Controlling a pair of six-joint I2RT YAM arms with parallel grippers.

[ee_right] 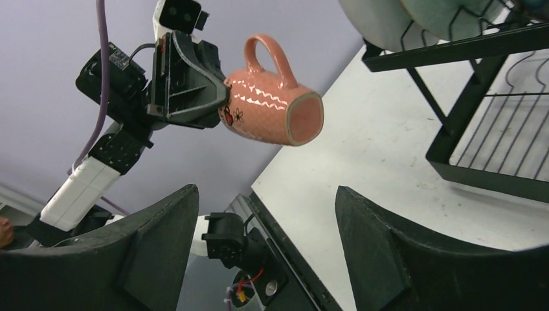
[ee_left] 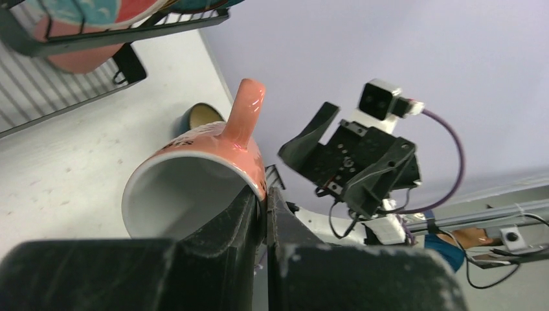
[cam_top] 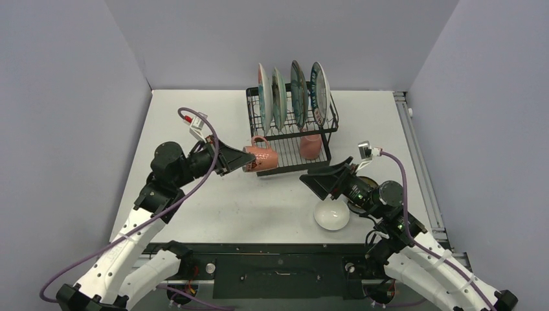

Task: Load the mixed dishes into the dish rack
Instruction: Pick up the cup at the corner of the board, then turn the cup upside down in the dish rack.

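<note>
- Nearest you, the white bowl (cam_top: 331, 216) sits on the table (cam_top: 213, 207) close to its near edge, right of centre, not yet loaded. The dark bowl (ee_left: 202, 118) lies a little farther in and to the right, mostly hidden under your right arm.
- Your right gripper (ee_right: 265, 201) hangs between the white bowl and the rack. Its fingers are spread wide with nothing between them.
- Your left gripper (ee_left: 264, 197) is clenched on the carried mug (cam_top: 262, 159), one finger inside the rim and one outside. The mug hangs on its side clear of the table, handle up and base toward the rack, just off the rack's front-left corner.
- The step in hand looks like racking this mug. The next move calls for lifting it over the lower tray's front rail and turning it before you let go. The pinch on the rim is thin, so go gently.
- The dish rack (ee_right: 467, 107) stands toward the table's far edge, near the middle.
- The racked mug (cam_top: 311, 146) occupies the right end of the lower tray, so the left half looks like your spot.
- Four plates (cam_top: 320, 91) stand upright in the upper slots. That tier hangs low over the tray, and the mug's handle could catch on it.
</note>
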